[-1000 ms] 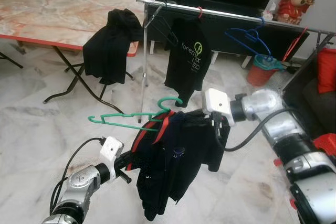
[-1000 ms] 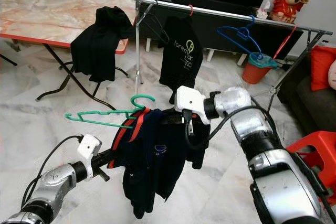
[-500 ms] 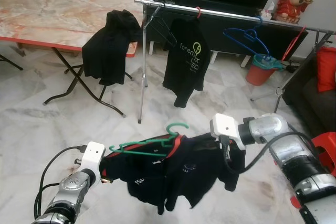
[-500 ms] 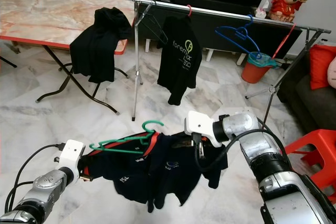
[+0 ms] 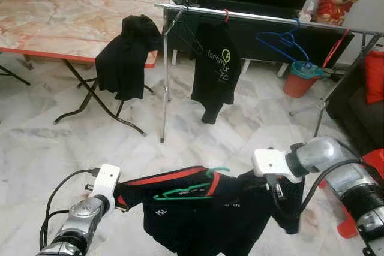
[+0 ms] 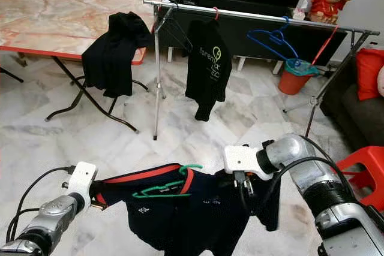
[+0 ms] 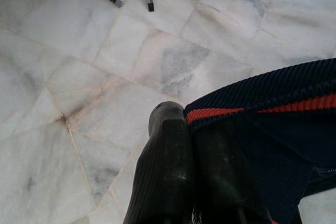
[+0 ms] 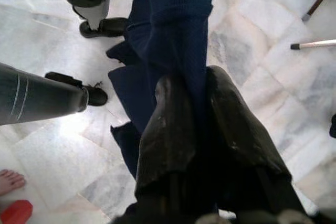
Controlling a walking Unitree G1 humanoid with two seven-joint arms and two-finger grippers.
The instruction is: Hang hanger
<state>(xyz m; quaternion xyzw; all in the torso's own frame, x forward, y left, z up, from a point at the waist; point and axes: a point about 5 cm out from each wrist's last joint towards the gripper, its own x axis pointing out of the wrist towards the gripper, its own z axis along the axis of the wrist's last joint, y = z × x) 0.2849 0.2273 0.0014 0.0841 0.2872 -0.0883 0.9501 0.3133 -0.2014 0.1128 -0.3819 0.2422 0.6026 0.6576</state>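
The green hanger [image 5: 191, 190] lies nearly flat inside the neck of a dark navy shirt [image 5: 210, 220] with a red-trimmed collar, its hook poking up above the collar, and the whole bundle is stretched low in front of the robot, well short of the clothes rail [image 5: 270, 17]. The hanger looks to be thin plastic: light, fairly stiff, likely to flex or twist if loaded at one end. The shirt is soft and limp; it sags between its two held points and would probably slide off the hanger arms if tilted. The left pincer [image 7: 191, 129] is closed on the collar edge by the red stripe, and the right pincer [image 8: 202, 103] is clamped on a bunched fold of the navy cloth. Neither appears to touch the hanger itself, so it rides loose in the fabric. For hanging, the better hold is probably the hanger's neck just under the hook, leaving the hook free for the rail. Beyond stand a black shirt [image 5: 215, 70] and a blue hanger [image 5: 282, 41] on the rail, and a marble-topped table [image 5: 54, 22] draped with a dark garment [image 5: 127, 55].
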